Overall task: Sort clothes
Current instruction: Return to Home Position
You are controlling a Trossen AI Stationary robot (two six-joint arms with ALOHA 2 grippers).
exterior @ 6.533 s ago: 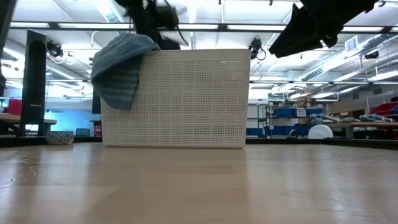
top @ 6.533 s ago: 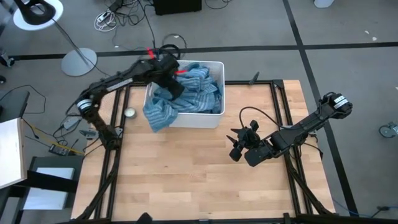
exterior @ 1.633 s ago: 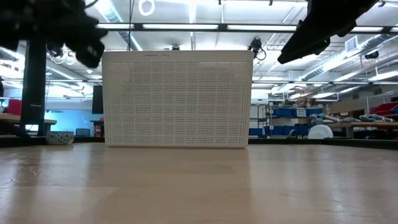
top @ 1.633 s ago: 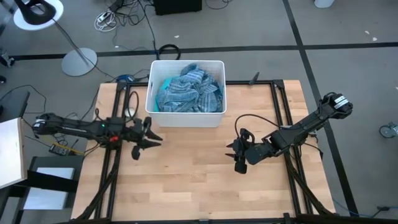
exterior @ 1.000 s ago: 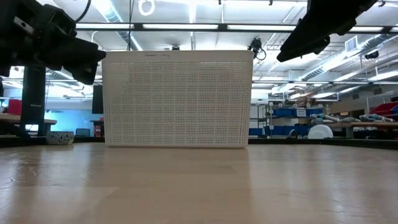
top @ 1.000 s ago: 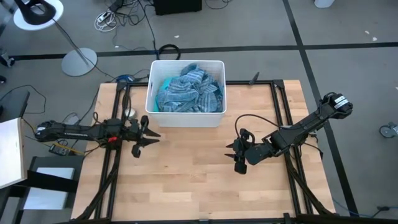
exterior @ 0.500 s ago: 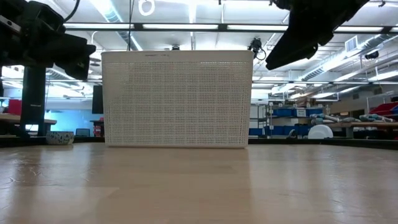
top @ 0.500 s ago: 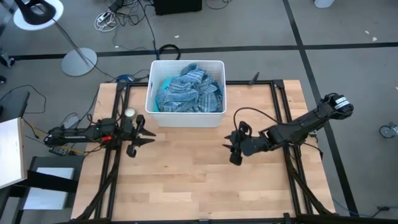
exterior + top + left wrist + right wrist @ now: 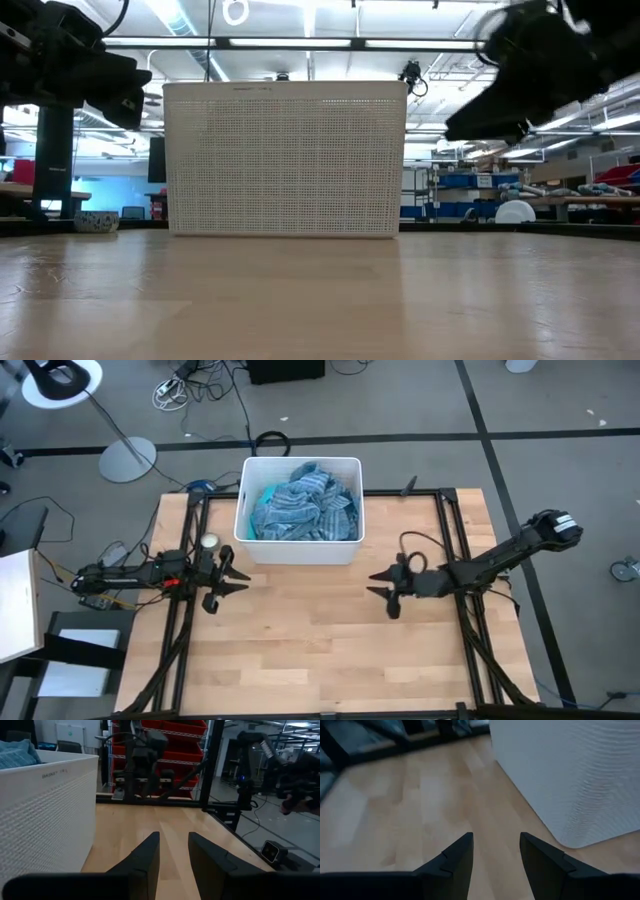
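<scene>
The clothes [image 9: 300, 510] lie heaped in the white bin [image 9: 243, 510] at the table's far middle: grey-blue striped fabric on top, a turquoise bit [image 9: 270, 492] at the left. A blue edge [image 9: 17, 752] shows over the rim in the left wrist view. My left gripper [image 9: 240, 577] is open and empty over the table's left side, below the bin's near left corner. My right gripper [image 9: 377, 588] is open and empty over the table right of the middle, near the bin's near right corner.
The bin's near wall [image 9: 285, 160] stands upright on the wooden table [image 9: 300, 650]. A small round thing [image 9: 209, 542] sits by the left rail. Black frame rails [image 9: 455, 550] run along both sides of the table. Bare wood lies in front of the bin.
My left gripper has drawn back toward the table's left edge and toward the near edge, staying open. My right gripper has come down a little, about in place over the table, turning level, and stays open. The clothes hung over the bin's rim before and now lie inside it.
</scene>
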